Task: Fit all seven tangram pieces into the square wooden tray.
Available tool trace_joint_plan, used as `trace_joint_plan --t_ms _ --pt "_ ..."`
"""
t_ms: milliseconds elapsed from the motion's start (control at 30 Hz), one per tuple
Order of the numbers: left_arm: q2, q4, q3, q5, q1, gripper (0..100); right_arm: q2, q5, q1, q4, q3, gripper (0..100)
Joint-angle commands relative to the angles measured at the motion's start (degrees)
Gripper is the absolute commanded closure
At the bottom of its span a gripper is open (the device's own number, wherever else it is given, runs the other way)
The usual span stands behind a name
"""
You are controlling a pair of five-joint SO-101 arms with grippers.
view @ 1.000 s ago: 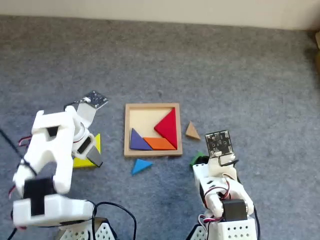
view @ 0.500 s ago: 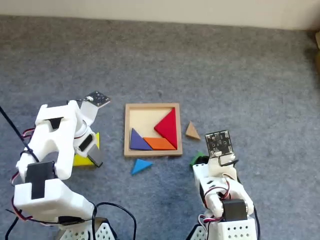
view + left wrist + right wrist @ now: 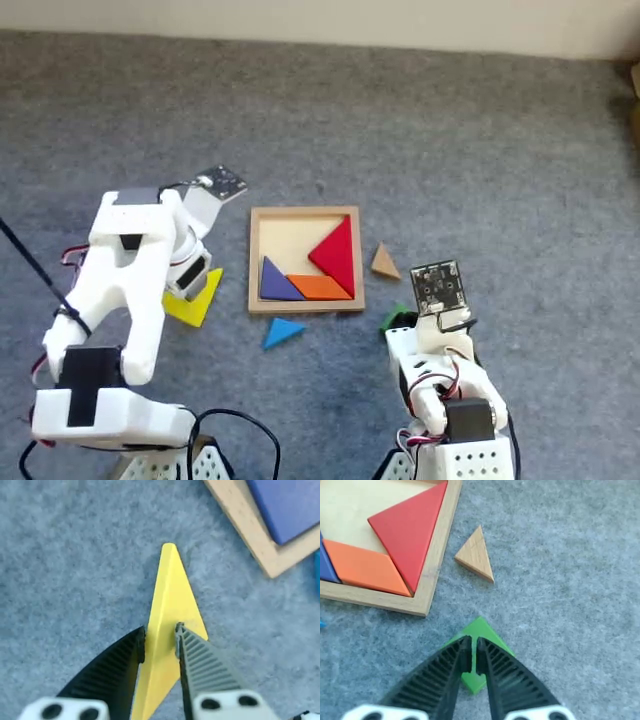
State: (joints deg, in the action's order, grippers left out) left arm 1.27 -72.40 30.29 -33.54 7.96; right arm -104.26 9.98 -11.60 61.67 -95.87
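Just left of the square wooden tray [image 3: 305,212], the left end effector [image 3: 160,637] pinched the yellow wooden triangle [image 3: 170,595], probably to carry it in. The right end effector [image 3: 471,647], pressed together, hovered over a green wooden piece [image 3: 482,630].

Grey carpet [image 3: 450,130]: tray [image 3: 305,211], tan triangle [image 3: 384,262], blue triangle [image 3: 283,331], green piece [image 3: 481,629]

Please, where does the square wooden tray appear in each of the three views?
High view: the tray lies near the picture's middle.
Left wrist view: one tray corner, just beyond the tip of the yellow triangle in the left gripper.
Right wrist view: a tray corner, beside the tan triangle.
Shared landmark: the dark blue triangle inside the tray.
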Motion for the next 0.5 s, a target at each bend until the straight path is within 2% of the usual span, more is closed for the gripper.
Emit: trace_joint_plan --t_ms 0,133,233,467 --pt "-2.33 -3.34 0.48 1.23 -3.47 93 -0.31 0.18 0.57 0.57 -8.66 96.9" --pt "-4.18 -5.8 0.48 1.93 -6.11 93 -0.31 0.18 0.57 0.57 -8.66 96.9" --pt "-4.35 -5.98 0.48 4.48 -6.46 93 -0.31 0.18 0.57 0.57 -8.66 96.9" --pt "-4.88 -6.07 2.59 4.92 -7.43 93 -0.31 0.18 0.57 0.57 -8.66 96.9"
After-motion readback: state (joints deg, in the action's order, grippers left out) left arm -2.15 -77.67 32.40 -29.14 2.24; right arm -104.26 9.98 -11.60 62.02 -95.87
